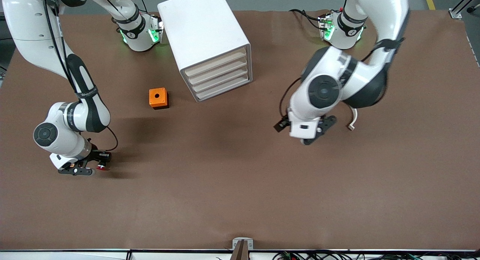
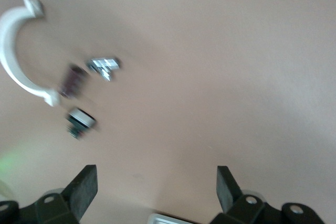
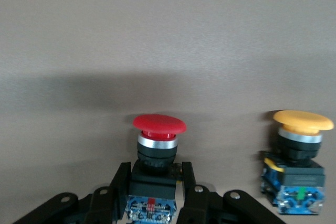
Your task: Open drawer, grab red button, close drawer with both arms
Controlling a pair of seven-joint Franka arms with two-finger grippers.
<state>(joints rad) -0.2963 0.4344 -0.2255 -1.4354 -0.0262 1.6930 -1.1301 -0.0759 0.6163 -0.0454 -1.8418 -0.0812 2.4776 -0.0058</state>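
Right claw (image 3: 152, 192) is clamped on the red button (image 3: 158, 145) low over the worktop (image 1: 240, 185); a shallow grip could let it slip. Left claw (image 2: 155, 187) hovers, fingers apart, near the cabinet (image 1: 210, 42).

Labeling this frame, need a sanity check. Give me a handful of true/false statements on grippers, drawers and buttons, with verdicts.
1. The right gripper is shut on the red-capped button. True.
2. The left gripper holds the curved white clip. False: its fingers stand open over bare table, with the clip lying on the table apart from it.
3. One drawer of the white cabinet is pulled out. False: all four drawer fronts sit flush.
4. A yellow-capped button stands on the table beside the red-capped one. True.
5. The orange cube sits on top of the cabinet. False: it is on the table beside the cabinet, toward the right arm's end.
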